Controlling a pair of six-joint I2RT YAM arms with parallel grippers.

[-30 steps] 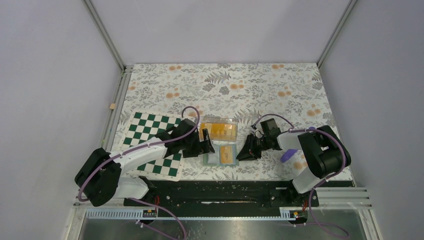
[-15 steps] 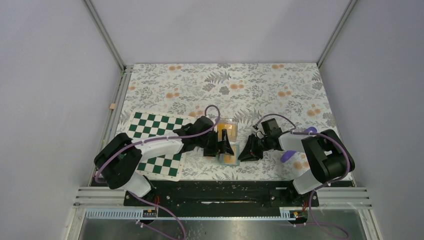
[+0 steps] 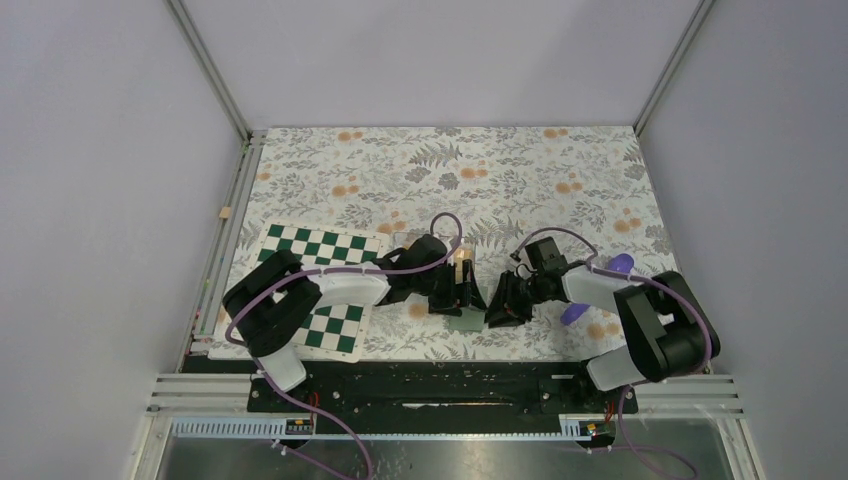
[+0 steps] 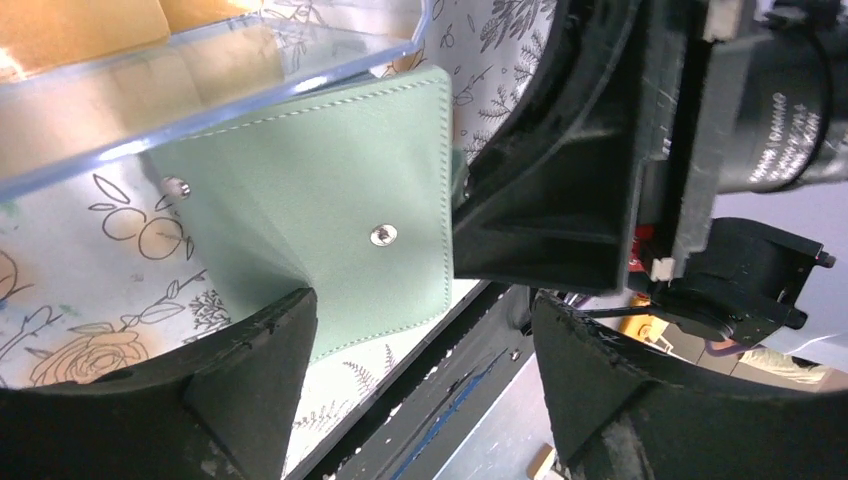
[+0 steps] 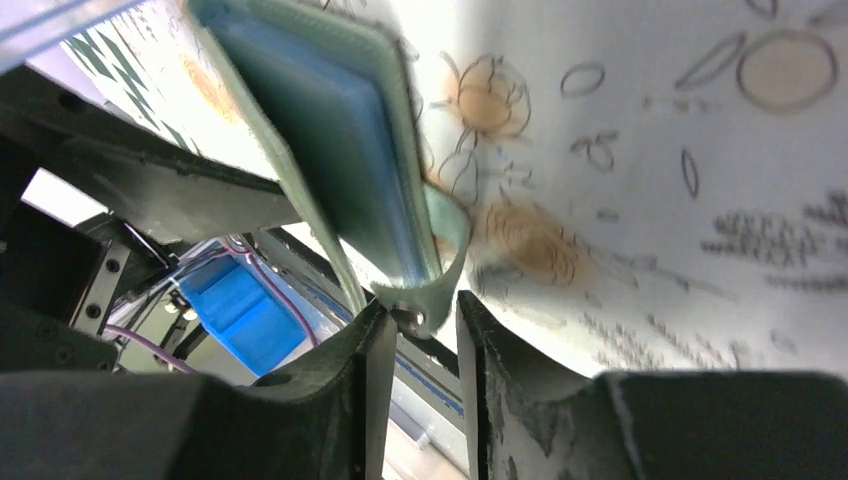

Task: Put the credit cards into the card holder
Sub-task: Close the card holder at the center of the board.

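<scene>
The mint-green card holder stands tilted on the floral mat, just in front of a clear tray that holds orange credit cards. In the top view the card holder is a small green patch between the two grippers. My left gripper is wide open and empty, just left of the holder. My right gripper is closed narrowly on the holder's snap strap. The holder's blue inner sleeves show above the strap. In the top view the left gripper and right gripper almost meet.
A green-and-white chequered board lies on the mat left of centre, partly under my left arm. The table's black front rail runs close in front of the holder. The clear tray is mostly hidden by the left wrist.
My left arm has swung right from the board's edge over the tray to the holder. The holder, lying open and flat before, now stands tilted. The right gripper has shifted slightly.
</scene>
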